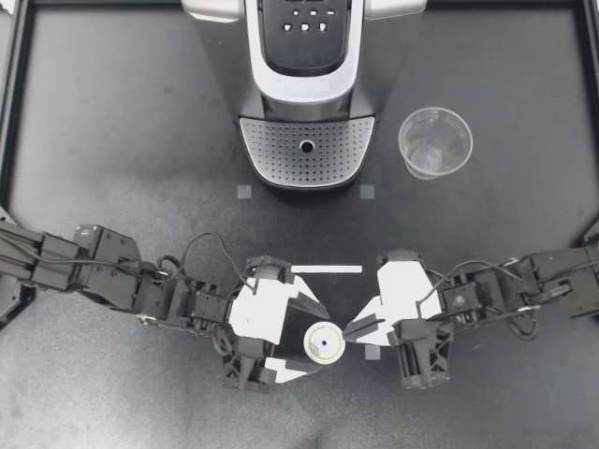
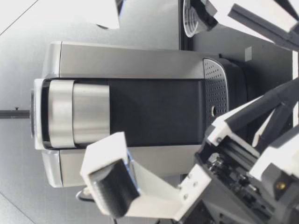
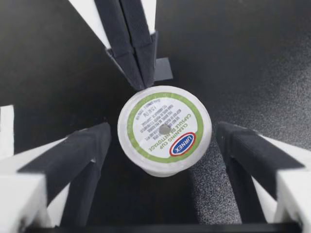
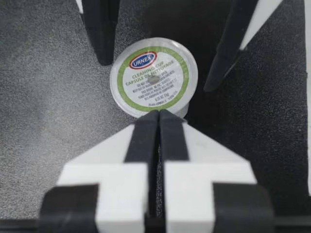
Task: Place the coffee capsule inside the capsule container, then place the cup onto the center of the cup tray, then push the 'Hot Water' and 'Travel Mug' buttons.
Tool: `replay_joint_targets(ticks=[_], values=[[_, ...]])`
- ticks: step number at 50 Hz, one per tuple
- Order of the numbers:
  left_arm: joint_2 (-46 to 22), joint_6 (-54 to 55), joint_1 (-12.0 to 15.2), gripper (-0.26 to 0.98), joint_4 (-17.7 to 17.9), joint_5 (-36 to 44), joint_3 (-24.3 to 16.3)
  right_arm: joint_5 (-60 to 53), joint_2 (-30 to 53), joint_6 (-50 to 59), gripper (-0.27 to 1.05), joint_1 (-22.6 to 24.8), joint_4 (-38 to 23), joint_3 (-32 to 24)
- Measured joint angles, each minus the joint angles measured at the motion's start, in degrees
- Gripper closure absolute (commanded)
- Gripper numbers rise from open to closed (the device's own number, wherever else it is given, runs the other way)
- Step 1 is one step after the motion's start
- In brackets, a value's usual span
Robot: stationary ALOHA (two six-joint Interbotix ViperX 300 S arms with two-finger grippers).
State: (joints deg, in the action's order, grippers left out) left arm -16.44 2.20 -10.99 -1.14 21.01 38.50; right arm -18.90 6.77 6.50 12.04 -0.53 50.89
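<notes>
Left tool point(image 1: 303, 341): gaping wide, straddling the coffee capsule point(image 1: 324, 342) without touching it.
Right tool point(image 1: 348, 329): holding its fingers fully together, gripping nothing, tips touching the capsule's right rim.
Capsule position: sitting near-centre on the table point(image 1: 112, 140).
Cup point(image 1: 435, 142): standing far right.

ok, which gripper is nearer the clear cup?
Right. My right gripper sits on the same side as the cup; my left gripper is farther off, open around the capsule.
</notes>
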Motion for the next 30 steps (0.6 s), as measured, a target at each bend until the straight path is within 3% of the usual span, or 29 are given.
replay_joint_targets(ticks=[18, 30], values=[[-1.1, -0.1, 0.1, -0.05, -0.1, 0.0, -1.3, -0.1, 0.6, -0.1, 0.68, 0.0, 0.0, -0.7], [-1.1, -0.1, 0.0, 0.14, -0.1, 0.0, -1.3, 0.0, 0.6, -0.1, 0.68, 0.0, 0.0, -0.7]])
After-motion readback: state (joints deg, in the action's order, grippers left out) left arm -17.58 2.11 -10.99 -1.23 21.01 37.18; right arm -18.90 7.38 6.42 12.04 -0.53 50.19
